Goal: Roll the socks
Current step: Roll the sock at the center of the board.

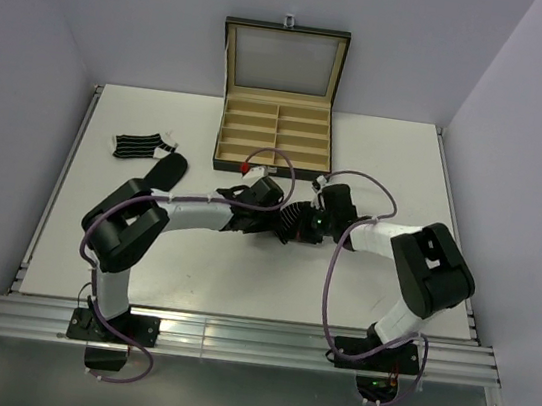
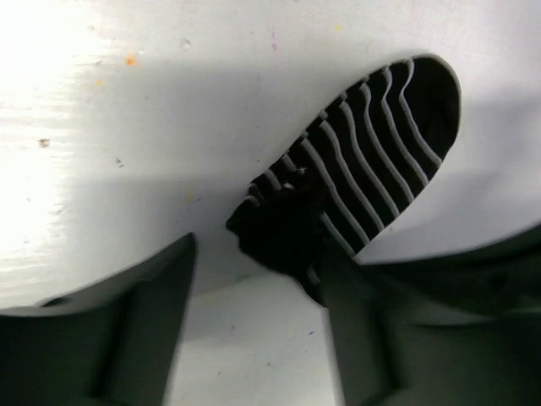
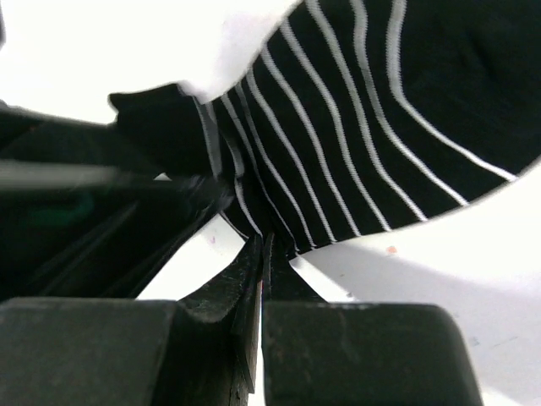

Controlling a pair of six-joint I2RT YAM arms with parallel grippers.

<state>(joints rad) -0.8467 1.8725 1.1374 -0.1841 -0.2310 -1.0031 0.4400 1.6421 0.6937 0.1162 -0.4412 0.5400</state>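
Note:
A black sock with thin white stripes (image 1: 293, 220) lies on the white table between my two grippers. My right gripper (image 3: 265, 245) is shut on the sock's near edge (image 3: 355, 127); in the top view the right gripper (image 1: 304, 224) is just right of the sock. My left gripper (image 2: 258, 288) is open, and the sock's bunched dark end (image 2: 283, 233) lies at the tip of its right finger (image 2: 372, 338). The striped part (image 2: 380, 144) stretches away beyond that. In the top view the left gripper (image 1: 270, 213) is at the sock's left end.
A second striped sock (image 1: 137, 147) and a plain black sock (image 1: 166, 170) lie at the table's left. An open black box with tan lining (image 1: 274, 148) stands at the back middle, just behind the grippers. Walls enclose the table on three sides.

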